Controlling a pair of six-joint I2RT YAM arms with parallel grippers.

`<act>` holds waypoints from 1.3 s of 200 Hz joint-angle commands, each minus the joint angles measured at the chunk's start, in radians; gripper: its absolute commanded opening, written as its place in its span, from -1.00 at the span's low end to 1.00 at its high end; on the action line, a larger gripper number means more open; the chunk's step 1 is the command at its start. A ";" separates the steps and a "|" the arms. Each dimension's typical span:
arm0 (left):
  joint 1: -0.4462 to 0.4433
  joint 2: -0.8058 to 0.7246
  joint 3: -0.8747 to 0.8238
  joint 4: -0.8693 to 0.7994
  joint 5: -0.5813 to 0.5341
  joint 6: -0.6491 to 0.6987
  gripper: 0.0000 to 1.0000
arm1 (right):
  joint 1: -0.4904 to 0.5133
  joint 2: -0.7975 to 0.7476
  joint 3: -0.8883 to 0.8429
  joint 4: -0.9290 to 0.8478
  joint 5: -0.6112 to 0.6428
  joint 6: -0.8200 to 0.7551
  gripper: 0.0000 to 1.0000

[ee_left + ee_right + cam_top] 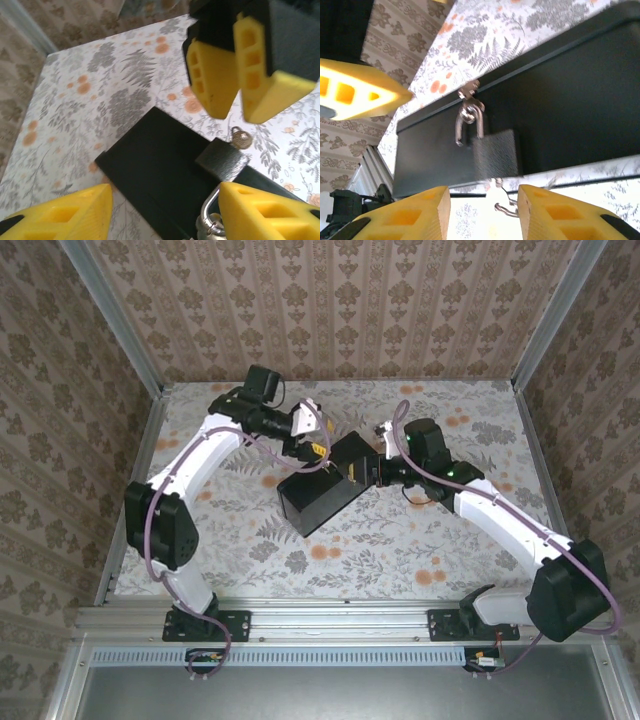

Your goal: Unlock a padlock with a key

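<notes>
The padlock hangs by its silver shackle from the hasp of a dark box. One shackle leg ends free, outside the grey body. The key sticks out of the padlock's underside with a wire ring on it. My right gripper stands open just below, one finger on each side of the key, and the ring lies close to the right finger. In the left wrist view my left gripper is open over the box, with the padlock and the brassy key head beyond it.
The dark box lies at an angle mid-table on the flowered cloth. Both grippers meet at the padlock: left gripper, right gripper. The right gripper's yellow fingers are close below the padlock. Patterned walls enclose the table.
</notes>
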 commanded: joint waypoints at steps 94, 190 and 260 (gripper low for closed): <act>-0.014 -0.235 -0.216 0.134 -0.679 -0.893 0.14 | 0.126 0.116 0.219 -0.326 0.271 -0.412 0.18; -0.085 -0.254 -0.284 -0.016 -0.685 -0.951 0.08 | 0.182 0.181 0.275 -0.330 0.411 -0.456 0.14; -0.084 -0.255 -0.310 -0.047 -0.637 -0.955 0.07 | 0.195 0.236 0.311 -0.364 0.406 -0.472 0.06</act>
